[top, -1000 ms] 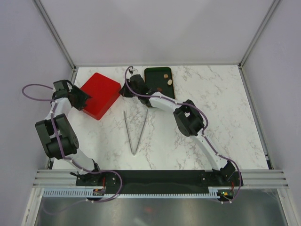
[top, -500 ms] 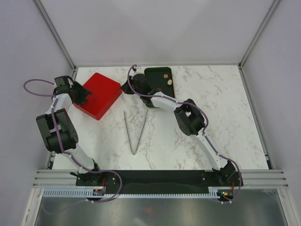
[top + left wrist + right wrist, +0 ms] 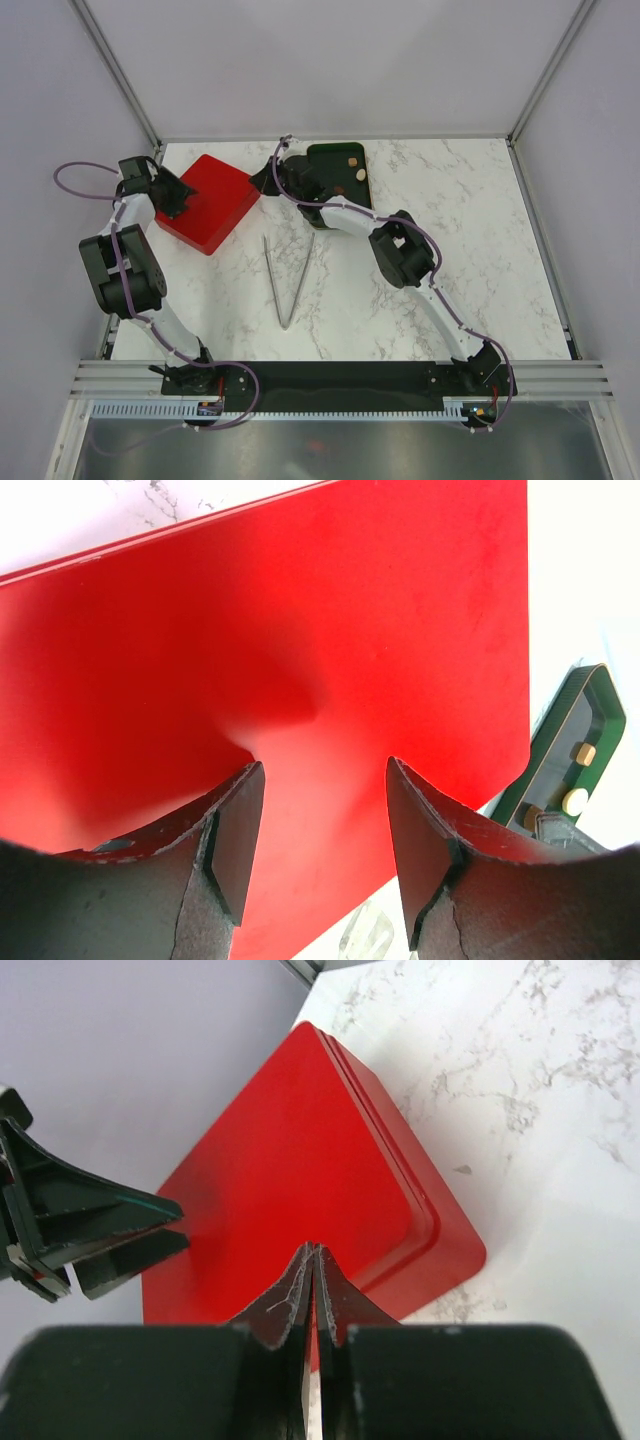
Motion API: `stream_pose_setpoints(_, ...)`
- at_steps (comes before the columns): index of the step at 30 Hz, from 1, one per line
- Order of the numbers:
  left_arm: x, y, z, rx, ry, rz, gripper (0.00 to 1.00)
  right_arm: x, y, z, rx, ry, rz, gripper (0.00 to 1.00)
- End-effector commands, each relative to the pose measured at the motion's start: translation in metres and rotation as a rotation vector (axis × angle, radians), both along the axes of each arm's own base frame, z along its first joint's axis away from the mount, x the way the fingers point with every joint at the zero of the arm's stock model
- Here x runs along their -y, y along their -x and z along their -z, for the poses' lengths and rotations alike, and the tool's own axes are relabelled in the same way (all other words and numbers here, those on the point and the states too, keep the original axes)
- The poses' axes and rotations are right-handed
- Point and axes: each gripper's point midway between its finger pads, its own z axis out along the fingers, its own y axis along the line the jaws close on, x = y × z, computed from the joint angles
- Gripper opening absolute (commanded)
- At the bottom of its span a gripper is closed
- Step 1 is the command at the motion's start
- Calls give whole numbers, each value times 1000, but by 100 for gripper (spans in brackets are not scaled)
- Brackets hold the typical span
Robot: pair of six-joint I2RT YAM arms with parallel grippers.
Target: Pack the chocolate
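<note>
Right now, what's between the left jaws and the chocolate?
The red box fills that stretch, up to the green tray holding the chocolate. Left wrist view shows it; top view adds the right jaws at the box's corner.

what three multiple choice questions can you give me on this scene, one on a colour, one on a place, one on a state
1. What colour is the flat square box at the far left of the white marble table?
A. blue
B. red
C. yellow

2. Where do the long metal tongs lie?
A. flat on the table, between the two arms
B. propped against the side wall
C. on top of the box

3. How do the jaws of the right hand stand?
A. wide open
B. shut on the tongs
C. shut, with nothing seen between them

Answers:
1 B: the box shows plain red in all three views.
2 A: the top view shows them lying on bare marble in front of the box.
3 C: the right wrist view shows the two fingers pressed together.
</note>
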Motion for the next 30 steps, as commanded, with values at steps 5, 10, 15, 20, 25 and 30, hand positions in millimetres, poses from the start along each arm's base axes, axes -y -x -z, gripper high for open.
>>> stream_pose_setpoints(5,1,28,53,-181,-33,-9,61,-15,-4,55,-120,37,-9,7)
stream_pose_setpoints(10,2,29,55,-191,-33,-8,61,-1,-8,75,-155,113,38,7)
stream_pose_setpoints(15,3,20,45,-162,-30,0,61,10,-11,76,-148,162,80,7)
stream_pose_setpoints(20,-18,3,13,-115,-136,-18,61,10,-9,80,-160,173,79,7)
stream_pose_setpoints(25,-44,-10,-8,-111,-241,-73,60,11,-5,86,-178,178,64,7)
stream_pose_setpoints(30,-76,18,21,-250,-350,-192,62,10,2,95,-196,186,42,7)
